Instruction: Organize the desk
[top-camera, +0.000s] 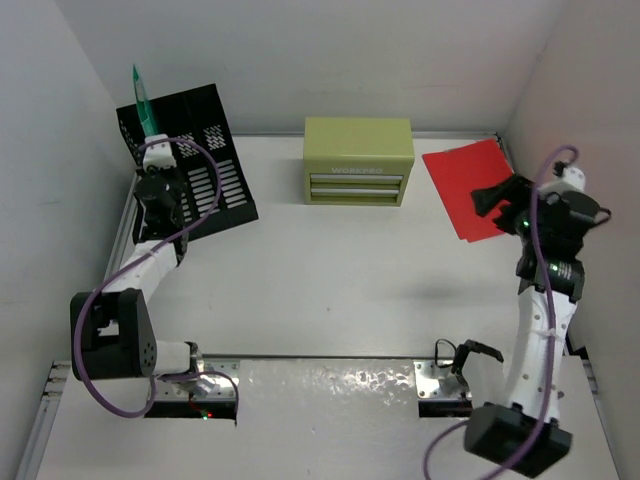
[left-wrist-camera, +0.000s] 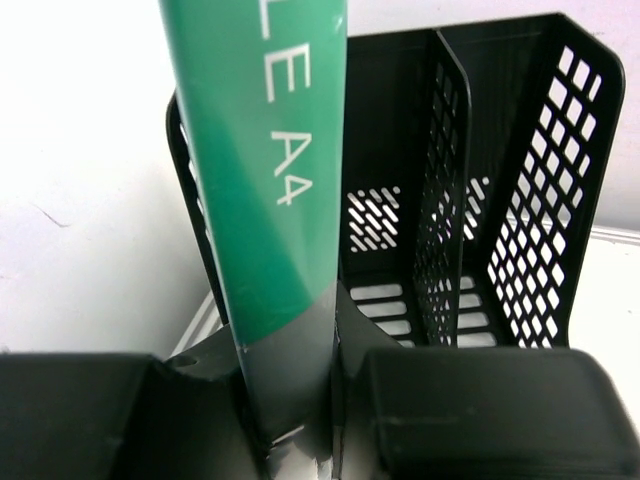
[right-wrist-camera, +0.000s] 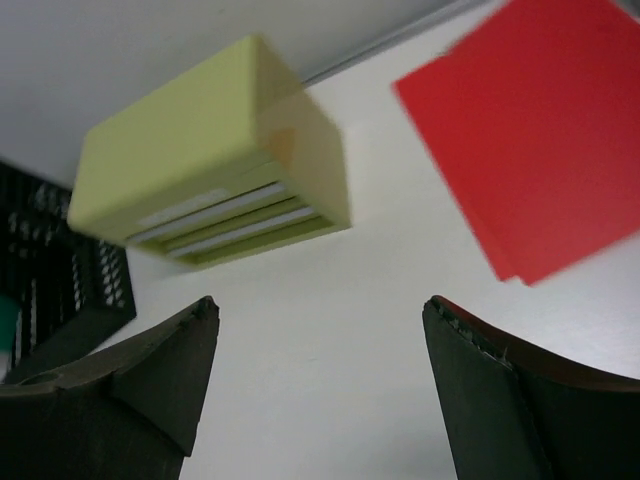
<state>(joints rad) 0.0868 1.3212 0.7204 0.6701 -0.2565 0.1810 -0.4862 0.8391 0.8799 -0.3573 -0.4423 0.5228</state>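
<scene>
White and flat, the desk (top-camera: 330, 290) runs from the arm bases at the near edge to the back wall, closed in by pale walls on both sides. On it, a black slotted file rack (left-wrist-camera: 520, 200) stands in the back left corner, an olive-green drawer chest (top-camera: 358, 160) sits against the back wall at the middle, and a red folder (top-camera: 462, 180) lies flat toward the back right.

The left gripper (left-wrist-camera: 300, 420) is pinched nearly shut on the lower part of a green folder (left-wrist-camera: 262, 170), which it holds upright at the rack's left side. From here I cannot tell whether the bottom edge is already inside a compartment.

The right gripper (right-wrist-camera: 320, 370) hangs above the table with its fingers spread wide and nothing between them. It is near the red folder's outer edge and faces the chest.

The step in hand looks like filing the green folder. To do it well, I would keep the folder vertical and line its edge up between two dividers. I would lower it until the rack takes the weight, and only then let the fingers part. Tilting it risks catching a divider or nudging the rack. The red folder lies flat, so the right arm will likely need to work an edge up before it can pinch it.
</scene>
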